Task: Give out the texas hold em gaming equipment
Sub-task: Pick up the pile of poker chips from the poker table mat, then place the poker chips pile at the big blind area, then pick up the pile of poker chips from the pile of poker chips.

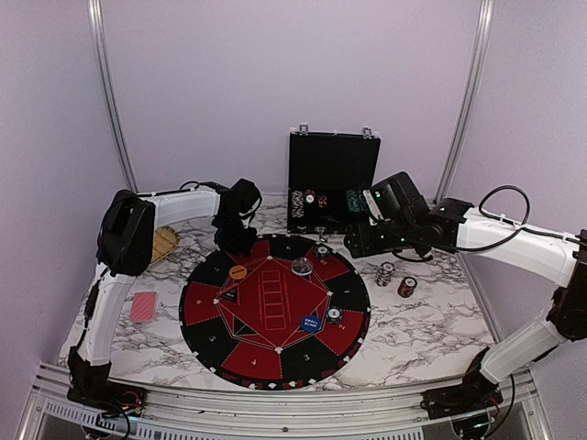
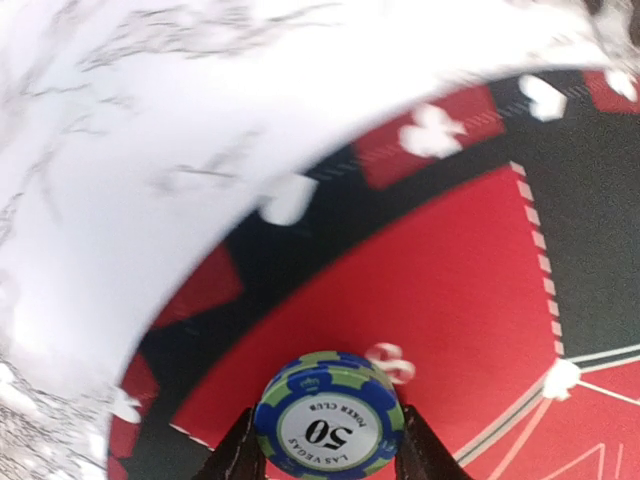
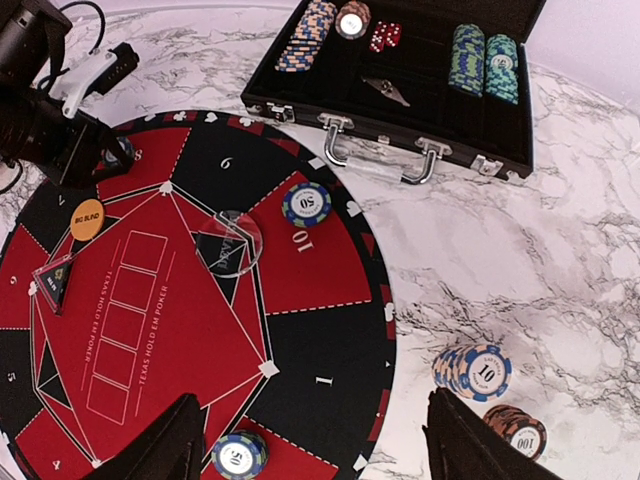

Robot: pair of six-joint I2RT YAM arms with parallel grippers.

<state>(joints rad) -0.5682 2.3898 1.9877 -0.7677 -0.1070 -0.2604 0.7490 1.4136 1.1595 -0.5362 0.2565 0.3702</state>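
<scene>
Fingers (image 2: 238, 458) of the left gripper (image 2: 330, 450) pinch a 50 chip (image 2: 330, 425) with a blue-green edge, at bottom centre of the left wrist view. It is over a red wedge near the rim of the mat (image 2: 470, 300). We cannot tell whether it touches the mat. In the top view this gripper sits at the mat's upper-left edge.

We see the right gripper (image 3: 315, 455) spread wide and holding nothing, its fingers at the bottom of its wrist view. In the top view it hangs at the mat's upper-right edge. At the bottom of the wrist view, just beside the finger on the frame's left, a second 50 chip (image 3: 238, 455) lies on the mat. We mark a third 50 chip (image 3: 306, 203) on the red wedge numbered 10, near frame centre, just right of the clear disc (image 3: 233, 243). We find the orange disc (image 3: 88, 219) at left on the mat. In the top view the blue disc (image 1: 311, 323) lies lower right of mat centre.

Off the mat, lower right of the wrist view, an upright stack of 10 chips (image 3: 475, 370) stands on the marble table (image 3: 520, 250). The 100 chips (image 3: 517, 432) are just beside it. At top the open case (image 3: 400, 100) holds more chip rows. We see a red card (image 1: 144, 306) on the table left of the mat, apart from it.
</scene>
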